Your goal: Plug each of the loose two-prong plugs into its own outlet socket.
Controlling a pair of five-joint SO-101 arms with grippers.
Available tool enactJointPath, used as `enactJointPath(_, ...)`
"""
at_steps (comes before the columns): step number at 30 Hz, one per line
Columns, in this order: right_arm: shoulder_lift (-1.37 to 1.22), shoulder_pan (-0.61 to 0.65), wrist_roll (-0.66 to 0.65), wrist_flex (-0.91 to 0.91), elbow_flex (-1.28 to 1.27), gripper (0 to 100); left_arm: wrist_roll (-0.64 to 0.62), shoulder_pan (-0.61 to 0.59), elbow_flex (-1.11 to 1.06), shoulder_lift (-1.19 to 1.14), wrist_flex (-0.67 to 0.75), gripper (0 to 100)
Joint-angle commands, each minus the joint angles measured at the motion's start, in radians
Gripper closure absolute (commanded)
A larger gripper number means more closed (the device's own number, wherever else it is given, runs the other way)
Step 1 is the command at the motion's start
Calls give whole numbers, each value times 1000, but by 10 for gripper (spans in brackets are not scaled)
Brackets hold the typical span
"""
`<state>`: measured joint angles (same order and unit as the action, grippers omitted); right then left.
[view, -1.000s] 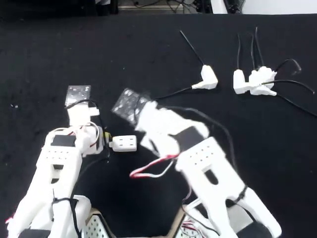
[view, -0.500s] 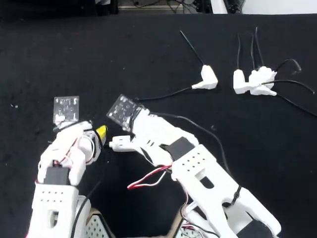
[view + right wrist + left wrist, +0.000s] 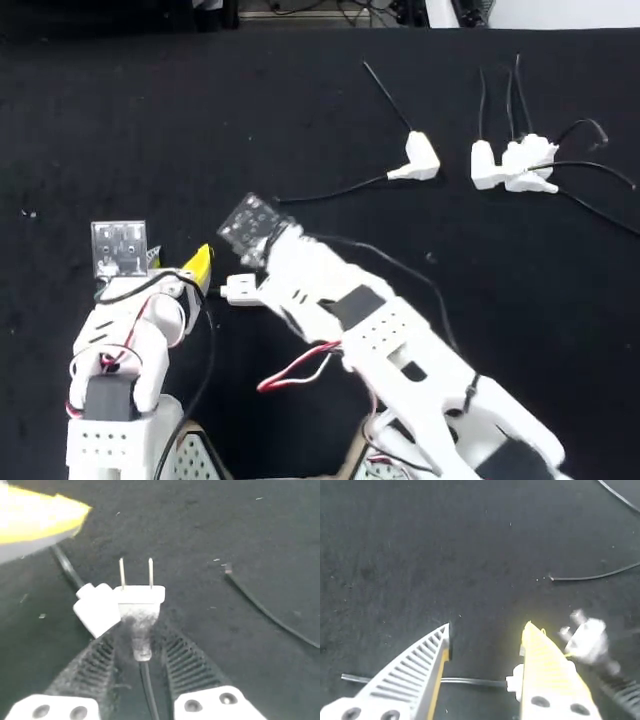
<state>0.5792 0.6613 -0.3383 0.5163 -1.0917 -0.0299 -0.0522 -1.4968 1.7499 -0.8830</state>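
My right gripper (image 3: 139, 636) is shut on the neck of a white two-prong plug (image 3: 138, 599), with the prongs pointing away from the wrist. A small white socket block (image 3: 97, 611) on a black cable lies touching the plug's side, not in front of the prongs. In the high view this gripper (image 3: 248, 290) is at the table's middle left. My left gripper (image 3: 487, 630) stands open just beside it, yellow finger (image 3: 199, 262) nearest the plug. The black cable (image 3: 470, 681) runs across the cloth under its jaws.
Three more white plugs (image 3: 421, 155), (image 3: 484, 166), (image 3: 530, 160) lie at the back right with thin black cables trailing from them. One loose cable end (image 3: 227, 571) lies on the black cloth (image 3: 200, 120) near the held plug.
The left arm has risen higher over the table, staying near the socket block. The right arm has swung left and brought its plug up beside that block.
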Motion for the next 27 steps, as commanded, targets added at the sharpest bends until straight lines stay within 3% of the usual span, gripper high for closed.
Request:
enactJointPath(1,-56,61,11,-54,18,988,-8,68,-19,71,-9,770)
enactJointPath(6,-87,63,12,-101,22,988,-5,116,-38,71,-2,770)
enactJointPath(13,36,63,115,-69,-12,988,-5,114,-44,71,-2,770)
enactJointPath(27,274,69,118,-61,-131,988,-5,114,-45,69,-2,770)
